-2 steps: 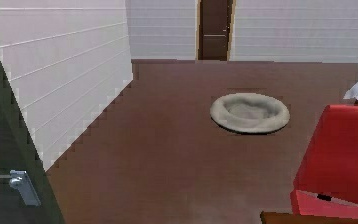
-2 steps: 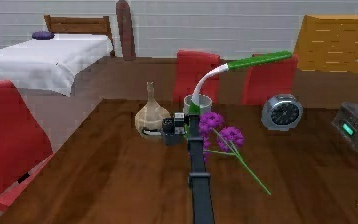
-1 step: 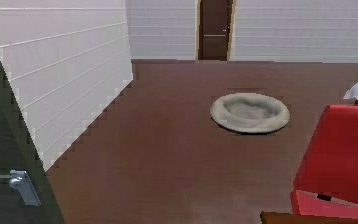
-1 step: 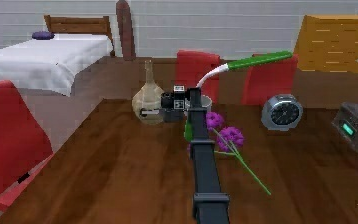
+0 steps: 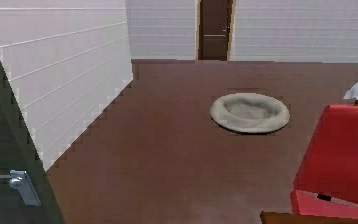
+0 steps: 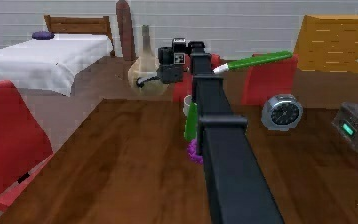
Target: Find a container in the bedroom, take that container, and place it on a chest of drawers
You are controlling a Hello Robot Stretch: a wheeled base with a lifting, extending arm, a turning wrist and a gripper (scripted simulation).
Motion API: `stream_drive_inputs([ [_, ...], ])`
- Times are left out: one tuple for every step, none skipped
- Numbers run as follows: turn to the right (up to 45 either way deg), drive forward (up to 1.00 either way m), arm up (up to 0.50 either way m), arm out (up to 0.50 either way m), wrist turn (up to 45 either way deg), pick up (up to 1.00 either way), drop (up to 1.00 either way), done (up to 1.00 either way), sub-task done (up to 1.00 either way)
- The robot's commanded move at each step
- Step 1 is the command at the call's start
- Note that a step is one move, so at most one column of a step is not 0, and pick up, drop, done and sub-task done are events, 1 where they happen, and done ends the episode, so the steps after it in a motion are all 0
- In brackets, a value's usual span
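Although the task's word is loose, the likeliest container is the tan vase (image 6: 145, 55), a narrow-necked, wide-bellied vessel. It stands beyond the far edge of the wooden worktop (image 6: 107, 150), just left of the tip of the arm (image 6: 222, 140), with the bed (image 6: 47, 60) beyond it on the left. Judged by its shape, it is stiff, smooth and breakable, and probably light. It looks apt to tip if nudged high on the neck, so the belly, or the foot of the neck, seems the safest place to take hold.

In the arm side view the claw (image 6: 152, 78) overlaps the vase's lower right side; I cannot tell whether it touches the vase or holds anything. The vase's base shows below the claw's dark body. The arm covers part of a small white cup-like thing (image 6: 187, 102) and a green and purple thing (image 6: 193, 140) too small to name. At the far right a yellow box (image 6: 332, 45) is cut off by the edge.
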Motion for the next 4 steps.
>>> stream_drive_inputs([
  [0.0,0.0,0.0,0.0,-45.0,0.0,0.0,0.0,0.0],
  [0.0,0.0,0.0,0.0,-45.0,0.0,0.0,0.0,0.0],
  [0.0,0.0,0.0,0.0,-18.0,0.0,0.0,0.0,0.0],
  [0.0,0.0,0.0,-0.44,0.0,0.0,0.0,0.0,0.0],
])
